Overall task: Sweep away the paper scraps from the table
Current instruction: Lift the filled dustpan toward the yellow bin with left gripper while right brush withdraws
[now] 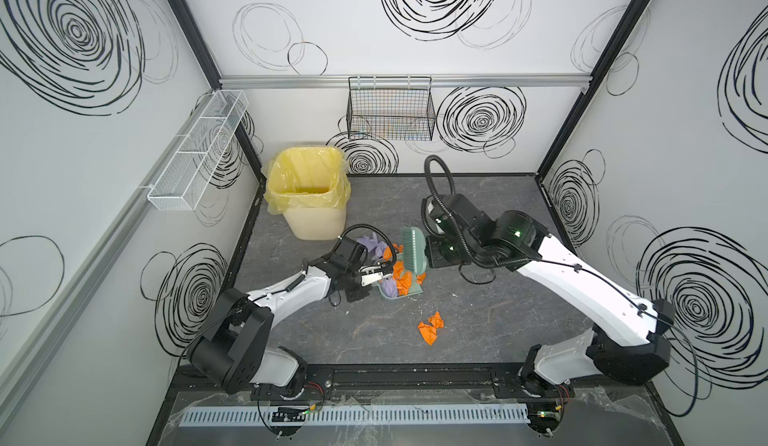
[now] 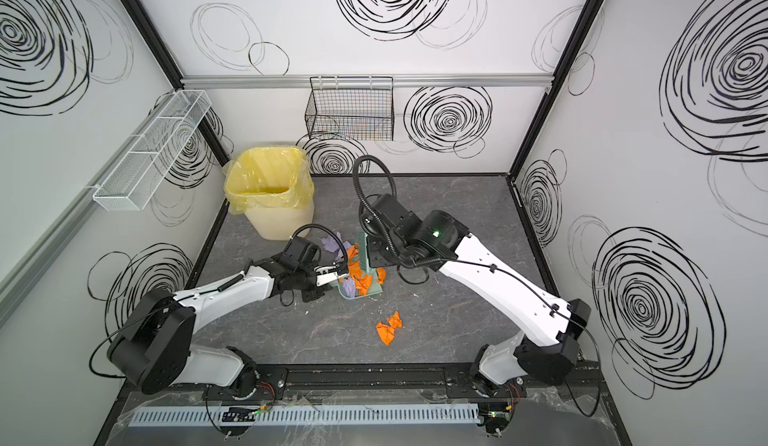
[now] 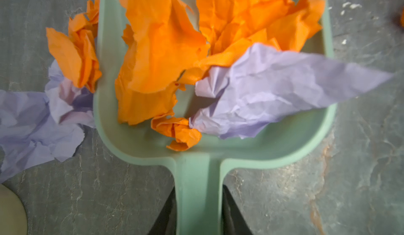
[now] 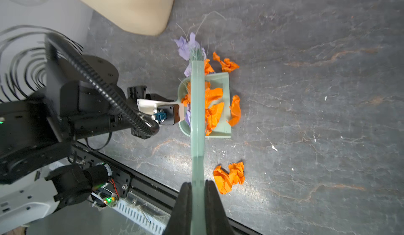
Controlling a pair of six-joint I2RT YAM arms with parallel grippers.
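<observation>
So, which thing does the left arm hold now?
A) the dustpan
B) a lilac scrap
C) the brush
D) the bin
A: in the left wrist view, the handle of the green dustpan sits clamped between the two dark jaws.

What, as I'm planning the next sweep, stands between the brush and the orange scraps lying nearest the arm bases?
Nothing visible. The stray orange scraps lie on bare table, apart from the dustpan. The brush, gripped by the right end effector, is over the dustpan; only open surface separates them.
</observation>
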